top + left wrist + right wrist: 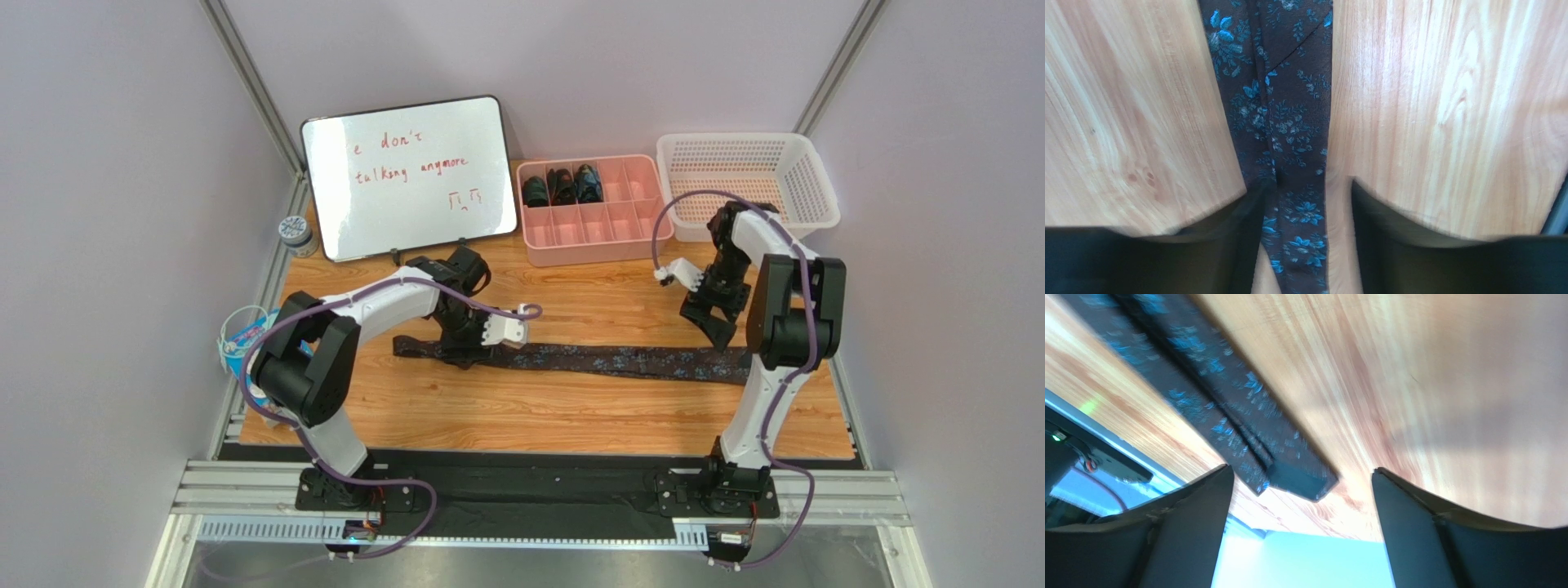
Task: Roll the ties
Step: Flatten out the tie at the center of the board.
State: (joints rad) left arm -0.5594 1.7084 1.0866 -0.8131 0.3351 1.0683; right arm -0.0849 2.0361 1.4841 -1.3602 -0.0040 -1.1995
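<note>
One dark tie (613,361) with a blue flower pattern lies flat and unrolled across the wooden table, left to right. My left gripper (456,346) is down at its left end. In the left wrist view the open fingers (1303,196) straddle the tie (1284,122), with a gap on the right side. My right gripper (709,321) hovers just above the tie's right end. It is wide open and empty in the right wrist view (1301,471), where the tie's end (1223,404) lies below. Three dark rolled ties (562,186) sit in the pink organizer.
The pink compartment organizer (589,239) stands at the back centre, with a white basket (748,178) to its right and a whiteboard (411,175) to its left. A small jar (294,230) and a blue-white object (245,337) sit at the left edge.
</note>
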